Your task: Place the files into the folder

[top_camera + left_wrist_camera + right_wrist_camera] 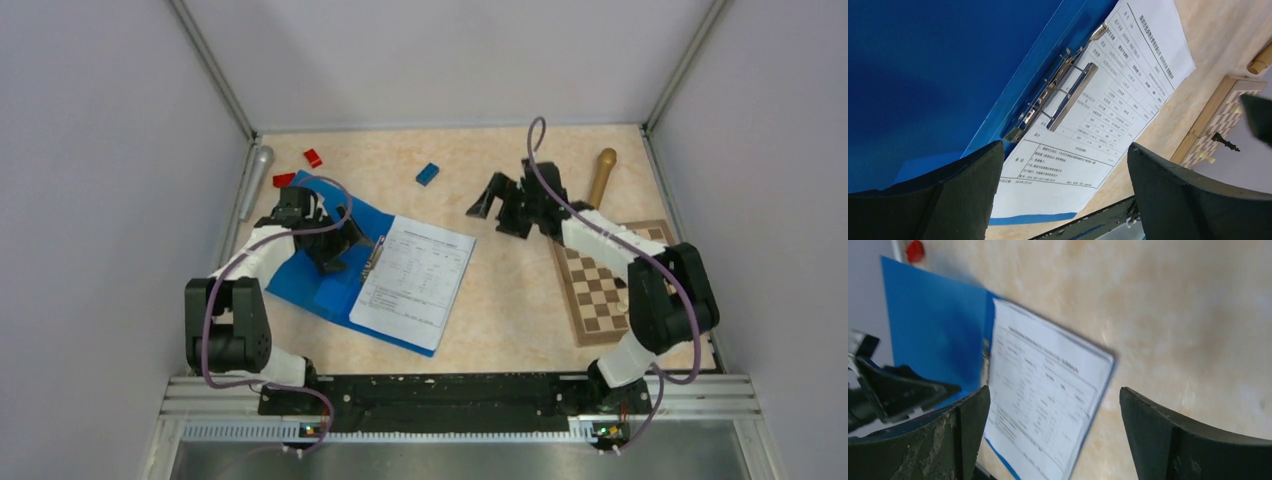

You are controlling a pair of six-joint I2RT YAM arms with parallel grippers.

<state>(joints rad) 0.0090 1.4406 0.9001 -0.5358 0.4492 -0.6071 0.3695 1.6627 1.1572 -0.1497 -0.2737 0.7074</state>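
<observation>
Left end effector wide open, empty, over folder

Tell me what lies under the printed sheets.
The right half of the open folder, only its blue edge showing past the files. The rest beneath is covered.

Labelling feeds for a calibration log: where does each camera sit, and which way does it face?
Top external: fixed above and behind the bases, looking down on the beige table; both arms, left claw and right claw show.
Left wrist: on the left arm, looking down past its open fingers at the bright-blue plastic folder and metal clip.
Right wrist: on the right arm, looking past its open fingers toward the folder; the left claw shows.
Shared: all see the white printed paper sheets.
</observation>
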